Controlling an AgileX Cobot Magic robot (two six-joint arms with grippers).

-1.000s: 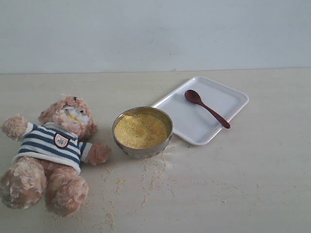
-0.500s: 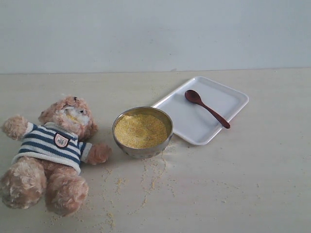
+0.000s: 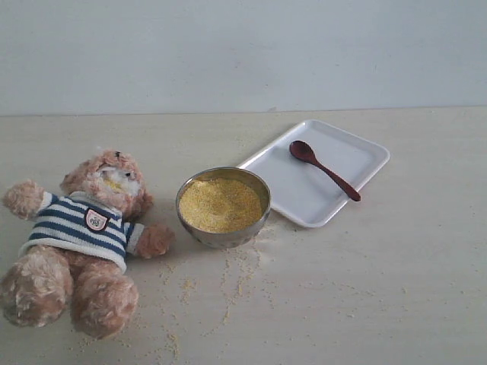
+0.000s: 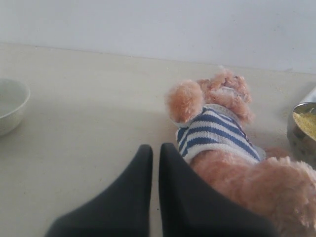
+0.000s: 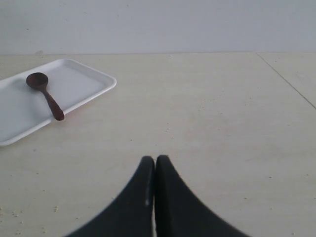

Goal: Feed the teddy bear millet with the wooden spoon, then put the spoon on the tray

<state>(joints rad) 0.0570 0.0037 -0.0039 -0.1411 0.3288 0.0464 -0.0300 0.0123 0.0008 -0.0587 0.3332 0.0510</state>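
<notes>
Left gripper point(image 4: 155, 148): black fingers brought together, only a thin seam between them, nothing held. It hangs over bare tabletop point(image 3: 380, 289) just beside the teddy bear's leg. A white bowl point(image 4: 9, 106) shows only in the left wrist view, well apart from the bear.

Teddy bear point(image 3: 80, 236): on its back near the front-left corner of the tabletop. Long axis runs roughly front to back, head toward the far edge and leaning slightly right, legs toward the front edge, arms spread. Yellowish patch on the muzzle. Chest badge point(image 3: 96, 220) on the striped shirt: its markings are too small to read.

Steel bowl point(image 3: 222, 237): near the middle of the tabletop, just right of the bear's outstretched paw, upright. Millet point(image 3: 221, 204) fills it almost to the rim. Loose grains point(image 3: 237, 280) trail from the bowl toward the front edge. No label visible on the bowl.

Tray point(image 3: 304, 201): right of the bowl and nearer the far edge, set at an angle, one corner close beside the bowl. No writing visible.

Wooden spoon point(image 3: 323, 169): lies flat on the tray. Long axis diagonal, oval bowl toward the far edge and left, handle tip toward the front right, reaching over the rim.

Right gripper point(image 5: 154, 159): fingers pressed shut, empty, over bare tabletop, well apart from tray and spoon.
</notes>
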